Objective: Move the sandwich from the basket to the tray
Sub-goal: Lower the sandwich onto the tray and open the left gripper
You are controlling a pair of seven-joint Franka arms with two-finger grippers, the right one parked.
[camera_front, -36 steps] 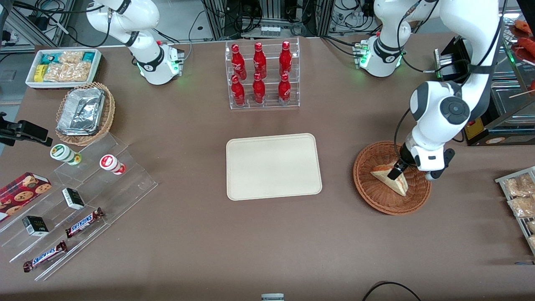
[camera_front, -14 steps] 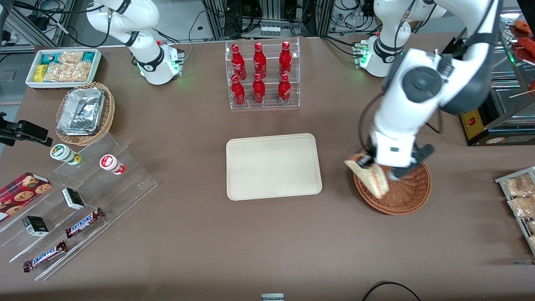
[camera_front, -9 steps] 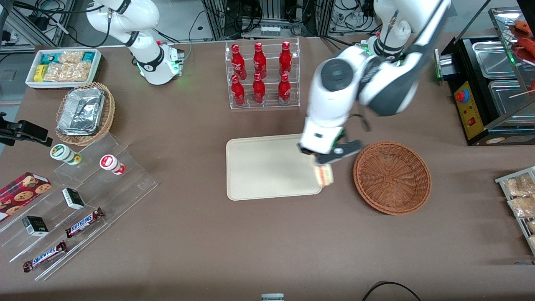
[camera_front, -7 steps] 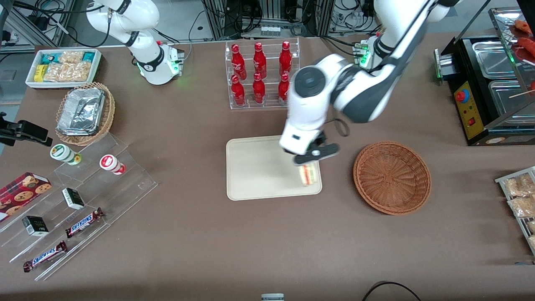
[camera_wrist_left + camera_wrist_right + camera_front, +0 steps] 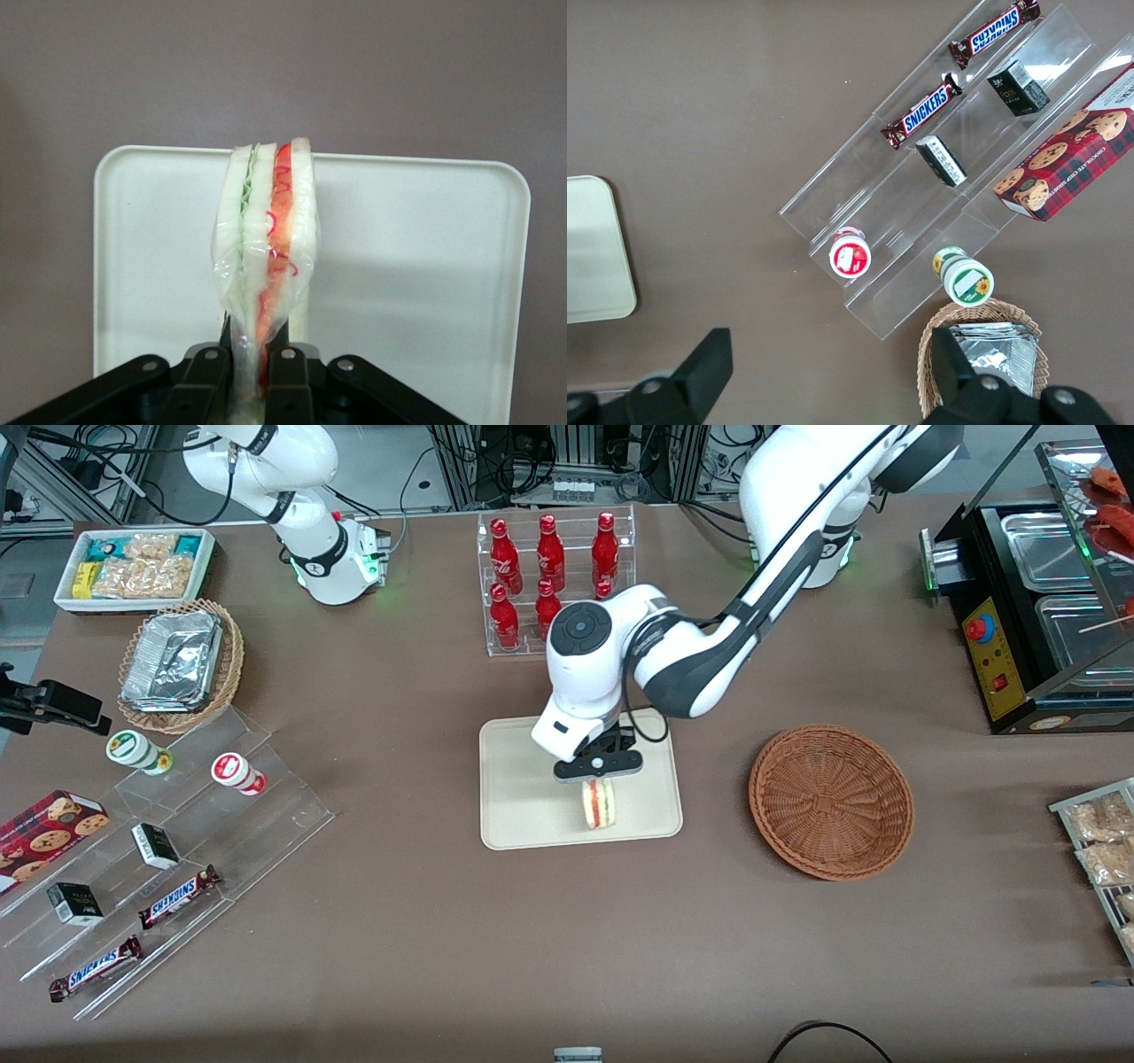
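Front view: the left gripper point(image 5: 598, 771) hangs over the tray point(image 5: 523, 797), clenched on the sandwich point(image 5: 598, 804), which dangles from it with its orange-red filling stripe facing the camera. The wedge sits over the part of the tray nearest the camera, its long axis pointing down and toward the near rim. The basket point(image 5: 831, 802) lies toward the working arm's end of the table, with nothing in it. Farther from the camera than the tray stands a clear rack of red bottles point(image 5: 549, 584), whose white script I cannot read. Toward the parked arm's end, two bars point(image 5: 137, 934) read SNICKERS.

Left wrist view: the fingers point(image 5: 205, 376) pinch one end of the wrapped sandwich point(image 5: 266, 257); the tray point(image 5: 425, 266) spreads beneath it. Lowering looks like the remaining move, though contact cannot be judged.

Right wrist view: SNICKERS bars point(image 5: 926, 108), a cookie box point(image 5: 1072, 159) and the tray's edge point(image 5: 594, 257) show.
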